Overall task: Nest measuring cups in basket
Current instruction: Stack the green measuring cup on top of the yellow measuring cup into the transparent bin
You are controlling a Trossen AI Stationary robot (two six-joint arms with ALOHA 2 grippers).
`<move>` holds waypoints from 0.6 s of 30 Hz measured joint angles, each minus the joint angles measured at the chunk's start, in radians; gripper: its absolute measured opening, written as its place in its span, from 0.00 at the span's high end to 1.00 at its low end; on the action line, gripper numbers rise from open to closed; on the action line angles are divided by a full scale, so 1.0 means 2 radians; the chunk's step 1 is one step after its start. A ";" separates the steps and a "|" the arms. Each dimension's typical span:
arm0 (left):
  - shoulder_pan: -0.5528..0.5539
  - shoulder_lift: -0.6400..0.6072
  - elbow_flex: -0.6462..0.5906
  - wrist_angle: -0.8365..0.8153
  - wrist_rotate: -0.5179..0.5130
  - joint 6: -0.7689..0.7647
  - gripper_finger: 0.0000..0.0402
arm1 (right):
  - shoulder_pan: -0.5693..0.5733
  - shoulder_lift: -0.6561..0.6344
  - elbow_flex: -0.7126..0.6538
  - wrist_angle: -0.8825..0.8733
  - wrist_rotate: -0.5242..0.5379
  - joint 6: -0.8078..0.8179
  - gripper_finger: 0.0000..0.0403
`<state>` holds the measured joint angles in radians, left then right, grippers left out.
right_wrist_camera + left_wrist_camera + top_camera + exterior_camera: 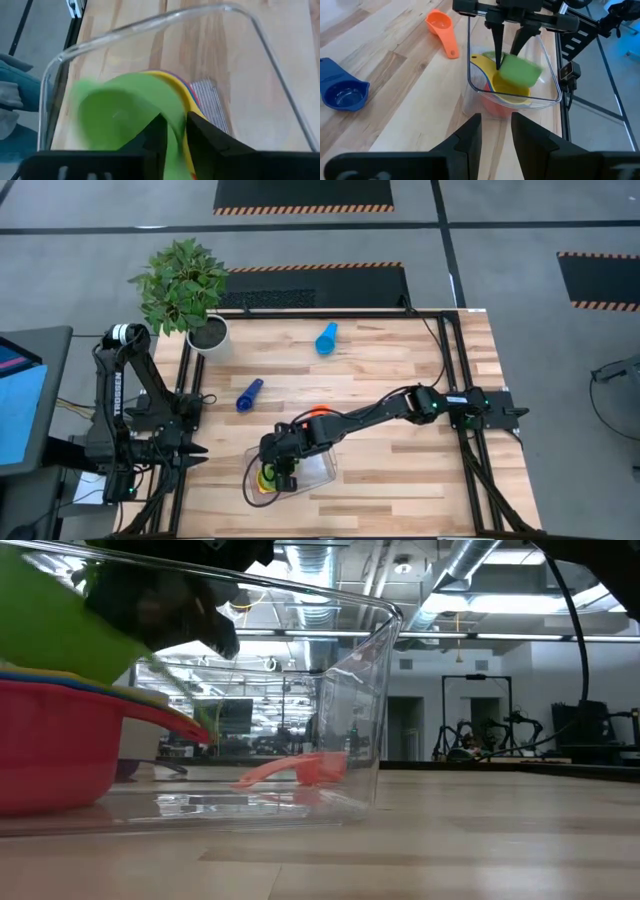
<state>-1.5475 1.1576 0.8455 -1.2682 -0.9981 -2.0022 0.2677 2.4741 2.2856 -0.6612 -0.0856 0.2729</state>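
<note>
— Four cups sit in the clear basket point(322, 470) near the table's front edge so far: red point(50, 745) at the bottom, a blue one in it, yellow point(507, 89) in that, and the green cup point(520, 70) held just above them.

— Who holds the green one?

— The right gripper point(509, 47), fingers pinched on its wall over the basket. The left gripper point(495, 131) waits at the table's left edge, fingers a narrow gap apart, empty.

— What remains?

— Judging by the table, at least three: the orange cup point(442, 27) lies just behind the basket, the dark blue cup point(249, 394) left of centre, the light blue cup point(327, 338) near the back edge.
</note>
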 joint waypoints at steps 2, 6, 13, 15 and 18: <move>0.000 0.000 0.000 0.000 0.000 0.000 0.77 | 0.000 0.000 0.000 0.006 0.000 0.000 0.73; 0.000 0.000 0.000 0.000 0.000 0.000 0.77 | 0.000 0.000 0.000 0.008 0.001 0.000 0.66; 0.000 0.000 0.000 0.000 0.000 0.000 0.77 | -0.003 -0.001 0.000 -0.020 0.000 0.015 0.60; 0.000 0.000 0.000 0.000 0.000 0.000 0.77 | -0.004 -0.005 0.007 -0.043 -0.007 0.025 0.60; 0.000 0.000 0.000 0.000 0.000 0.000 0.77 | -0.003 -0.010 0.032 -0.062 -0.012 0.013 0.62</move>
<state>-1.5475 1.1576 0.8459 -1.2686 -0.9977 -2.0018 0.2616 2.4544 2.3501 -0.7858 -0.1088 0.2996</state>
